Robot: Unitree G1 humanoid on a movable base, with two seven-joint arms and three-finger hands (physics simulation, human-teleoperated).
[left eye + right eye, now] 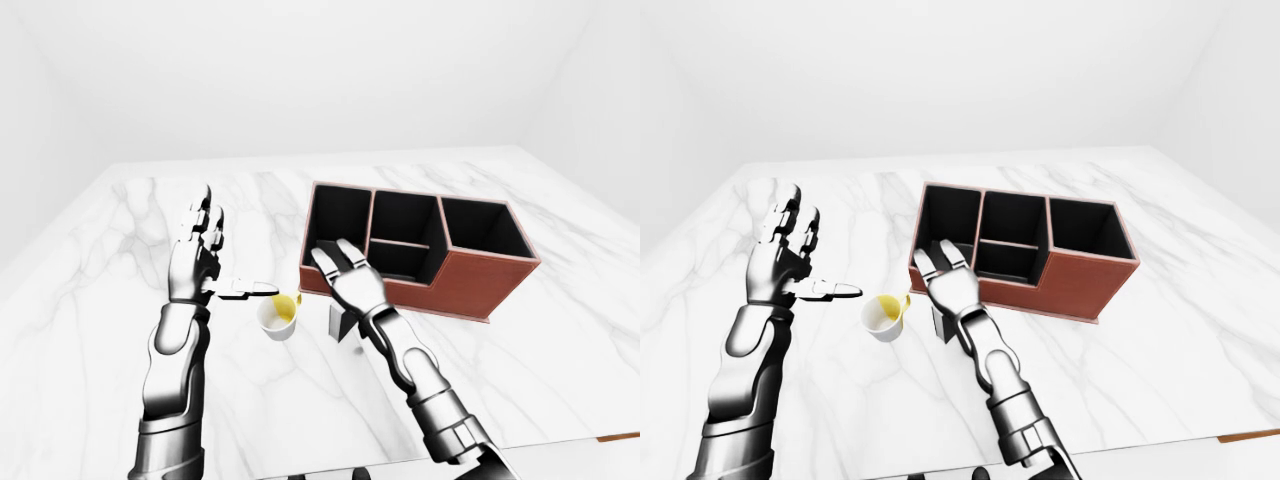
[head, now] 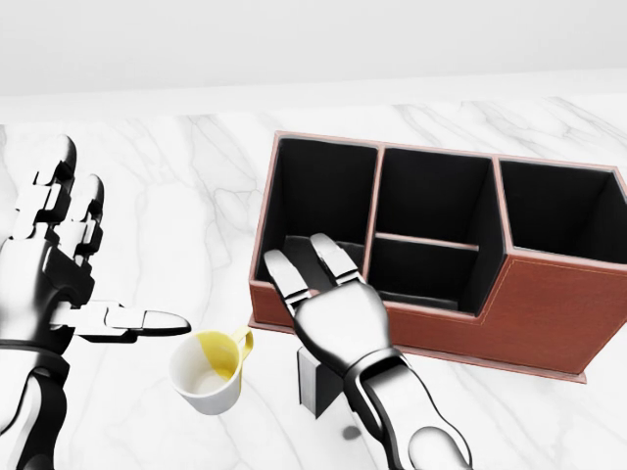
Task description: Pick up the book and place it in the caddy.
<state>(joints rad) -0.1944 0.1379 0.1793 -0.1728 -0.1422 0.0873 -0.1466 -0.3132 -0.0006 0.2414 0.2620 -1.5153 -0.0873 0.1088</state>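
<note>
A white marble table (image 2: 196,186) carried everything. On it, toward the right of the head view, sat the brown caddy (image 2: 549,304) with black compartments, all open at the top. The left hand (image 2: 49,264) hovered above the table at the left of the head view, fingers spread upward and thumb stretched out level toward the right, gripping nothing. The right hand (image 2: 333,308) hung palm-down over the caddy's lower left corner, fingers extended flat and reaching across the rim of the leftmost compartment; it was open and I could not see it closing on anything. The book (image 2: 315,384) stood upright on the table just outside the caddy's lower wall, mostly hidden beneath that hand. A white cup (image 2: 206,377) with yellow inside lay just left of the book.
</note>
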